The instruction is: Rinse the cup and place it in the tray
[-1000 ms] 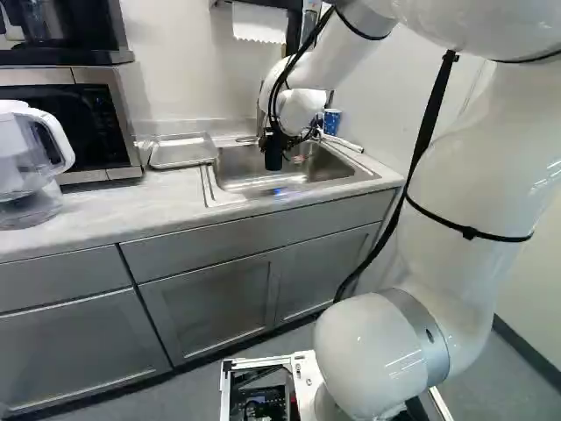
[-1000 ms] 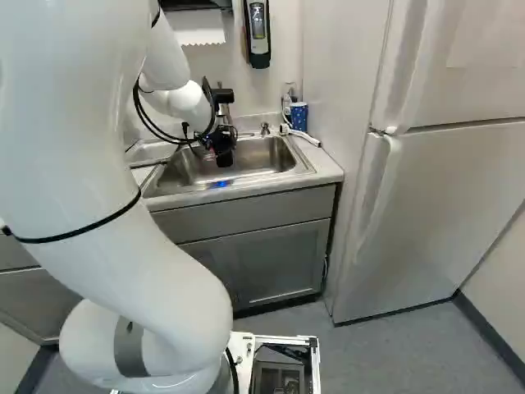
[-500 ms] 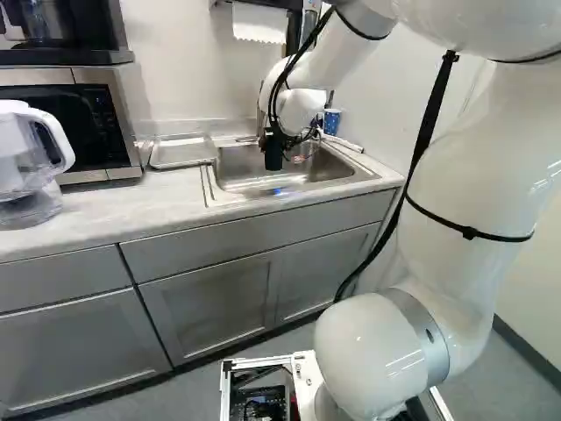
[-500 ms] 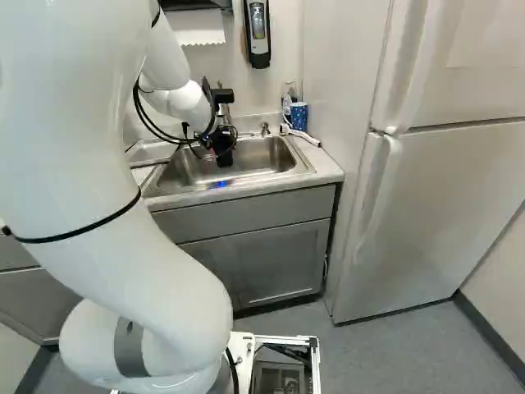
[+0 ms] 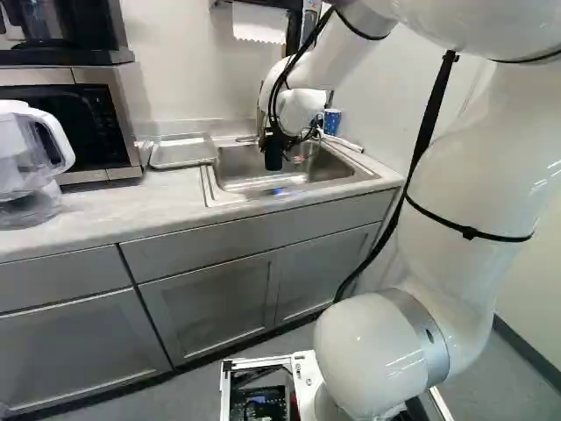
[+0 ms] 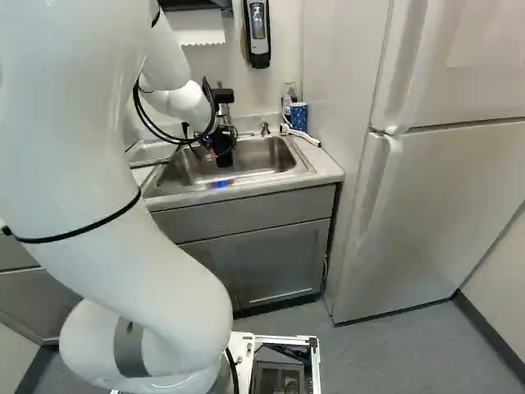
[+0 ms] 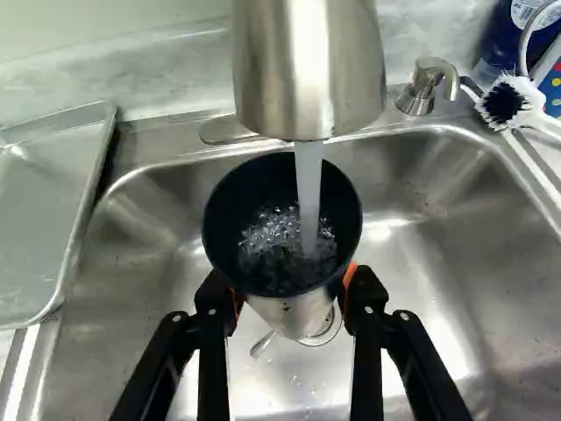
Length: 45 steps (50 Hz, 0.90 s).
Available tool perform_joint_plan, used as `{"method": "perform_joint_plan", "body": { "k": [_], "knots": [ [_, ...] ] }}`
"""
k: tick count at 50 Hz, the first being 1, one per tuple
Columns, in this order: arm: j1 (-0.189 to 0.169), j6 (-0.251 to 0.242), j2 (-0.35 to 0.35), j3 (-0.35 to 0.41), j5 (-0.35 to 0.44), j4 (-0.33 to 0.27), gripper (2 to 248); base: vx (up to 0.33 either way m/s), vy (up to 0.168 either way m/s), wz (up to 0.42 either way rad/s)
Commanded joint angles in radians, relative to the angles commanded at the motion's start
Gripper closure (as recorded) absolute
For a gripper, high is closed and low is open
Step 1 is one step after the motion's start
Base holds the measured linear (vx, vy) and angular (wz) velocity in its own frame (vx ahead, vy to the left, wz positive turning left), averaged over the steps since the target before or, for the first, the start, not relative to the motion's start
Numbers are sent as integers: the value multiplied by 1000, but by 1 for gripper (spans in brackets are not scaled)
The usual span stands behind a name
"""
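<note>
Movement: nothing has clearly shifted since the earlier frames; arm (image 5: 465,158) and base (image 5: 263,362) stand as they did, and the gripper (image 6: 222,149) remains over the sink (image 7: 429,228).
Gripper: in the wrist view the gripper (image 7: 292,294) has its fingers parted to the width of the cup (image 7: 250,193), with orange pads (image 7: 349,274) pressing its lower body from two sides; it has hold of the cup.
Cup: above the sink's basin, mouth upward, dark inside and silvery low on its outside.
Water: a stream (image 7: 308,193) falls into the cup and churns inside it; drops lie on the sink's floor.
Faucet: its metal head (image 7: 311,70) hangs over the sink, directly above the cup's mouth.
Drain: a metal ring (image 7: 326,331) in the sink's floor, partly hidden by the cup.
Tray: flat and metallic (image 5: 182,152), on the counter (image 5: 123,200) just beside the sink, at its left in the left base view.
Back edge: a small spout (image 7: 425,83) stands behind the sink's basin; a brush (image 7: 508,101) lies near the sink's corner, and a blue tumbler (image 6: 299,116) stands near there too.
Farther off: a microwave (image 5: 112,132) and a pitcher (image 5: 26,167) left of the sink in the left base view; a fridge (image 6: 443,180) right of it in the right base view.
</note>
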Motion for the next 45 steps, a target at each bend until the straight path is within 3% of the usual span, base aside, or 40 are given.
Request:
{"method": "perform_joint_plan", "body": {
  "k": [45],
  "knots": [
    [0, 0, 0, 0, 0, 0, 127, 0, 0, 0]
  ]
}}
